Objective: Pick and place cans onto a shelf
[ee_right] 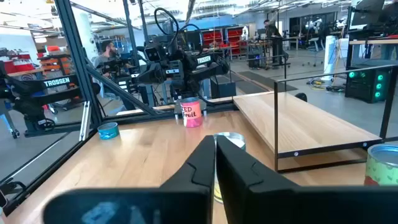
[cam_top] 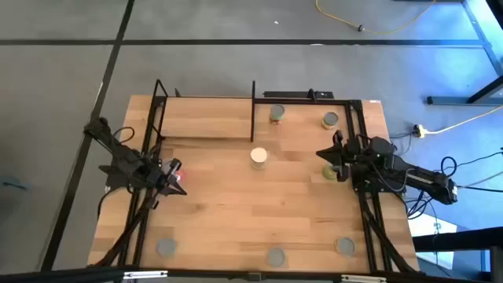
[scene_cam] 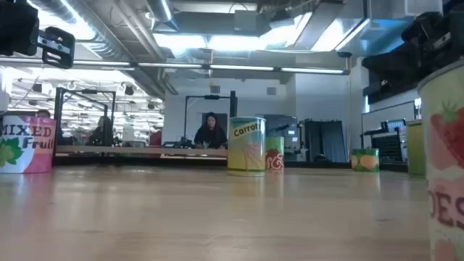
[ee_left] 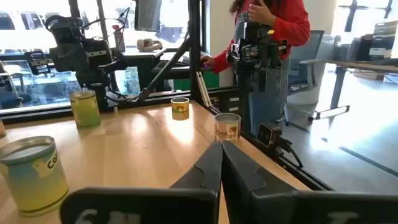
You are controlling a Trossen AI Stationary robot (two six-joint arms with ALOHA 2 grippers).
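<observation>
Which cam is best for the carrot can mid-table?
Low view: the carrot can stands unobstructed, label readable. High view shows only its round top; left wrist view cuts it at the edge; right wrist's own fingers mostly hide it.

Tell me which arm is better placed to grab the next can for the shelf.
Probably the left: the left hand hovers by a pink can, with the shelf at that end of the table. The right hand is beside a green can, also close.

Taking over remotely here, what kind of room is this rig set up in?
Most likely a robotics lab or open workshop. The wooden table sits on a bare grey floor with cables trailing, exposed ducts and strip lights run overhead, and people sit at workstations behind. A frame labelled Trossen stands nearby.
</observation>
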